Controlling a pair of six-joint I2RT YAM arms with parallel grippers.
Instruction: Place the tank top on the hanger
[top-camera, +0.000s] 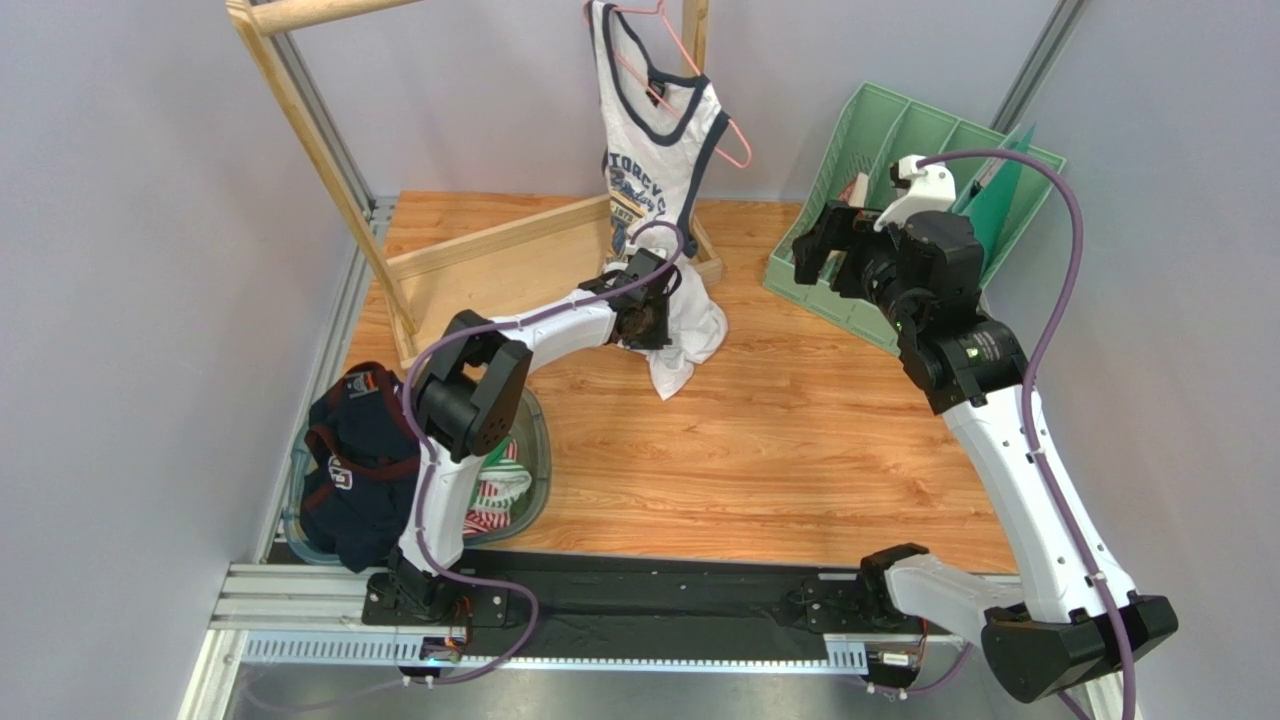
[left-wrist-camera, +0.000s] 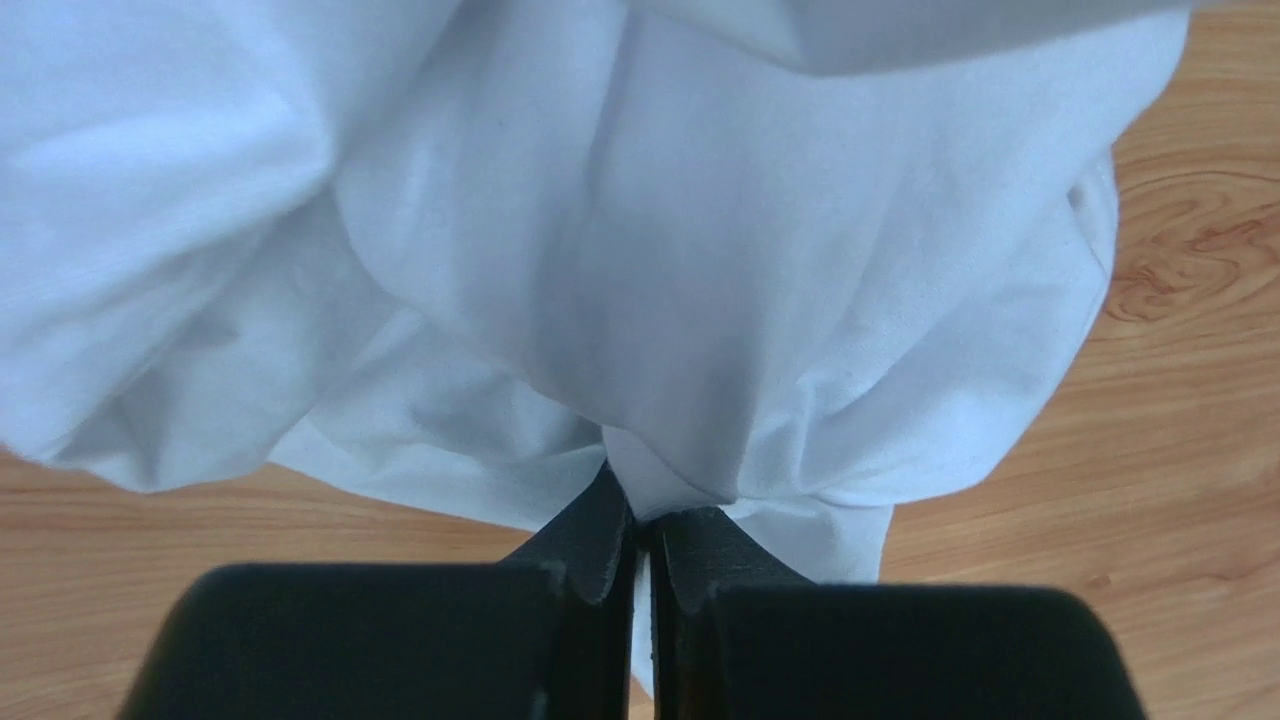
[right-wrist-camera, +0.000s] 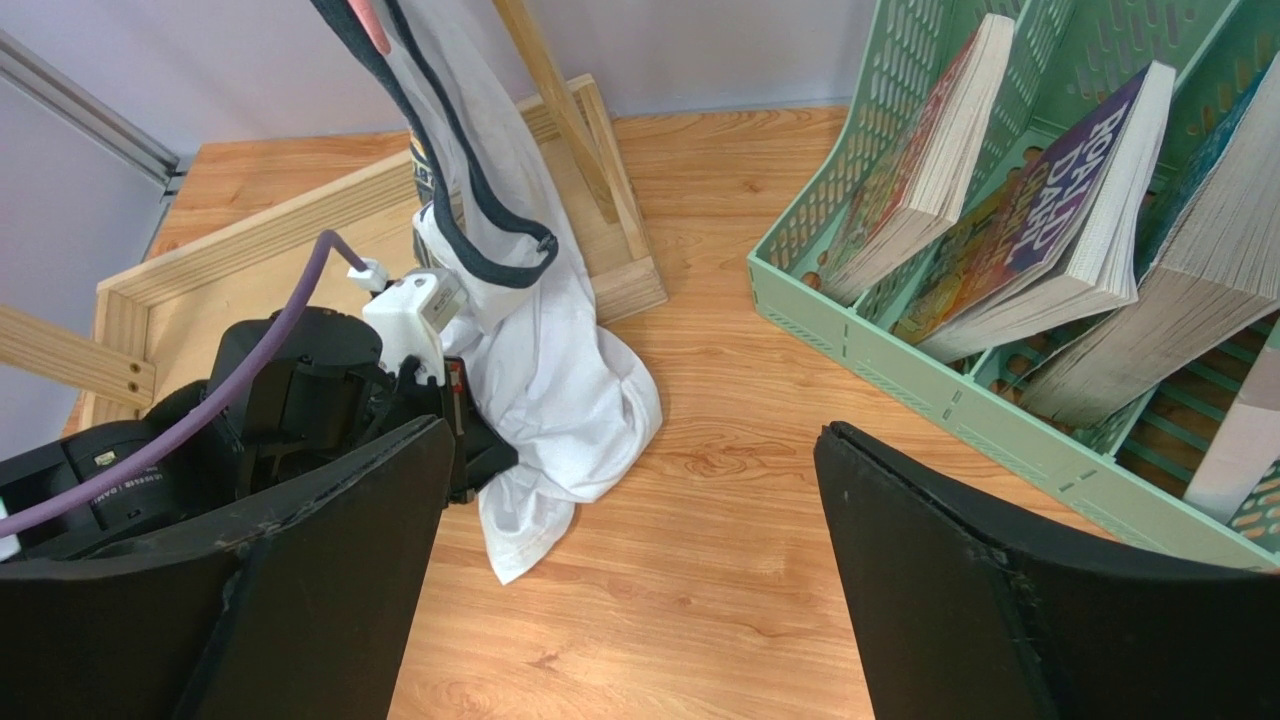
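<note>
Dressing step under way, by the look of it. Hanging the tank top from the hanger at the top of the wooden rack, with the lower body trailing down and bunching on the table beside the rack's foot. Showing one end of the hanger bare to the right of the armhole – probably only one shoulder seated, though not clear enough to tell exactly how the straps are lying.

Pinching a fold of white cloth low on the garment with the left gripper, fingers pressed together on the fabric, cloth ballooning just above them in the wrist view. Keeping the right gripper well apart near the green tray of books, fingers spread wide, nothing between them.

Next move, as a judgement: calling for the body to be drawn down and straightened with the pinching hand, and likely for the free hand to come across and work the loose strap over the exposed end. Risking a swing or unhooking of the hanger under a sideways tug.

Materials – soft, limp white knit, creasing readily, navy binding at neck and armholes, navy lettering on the chest. Thin pink wire, triangular, hooked on top, light and springy-looking. Smooth wood-grain tabletop; rigid latticed plastic tray.
</note>
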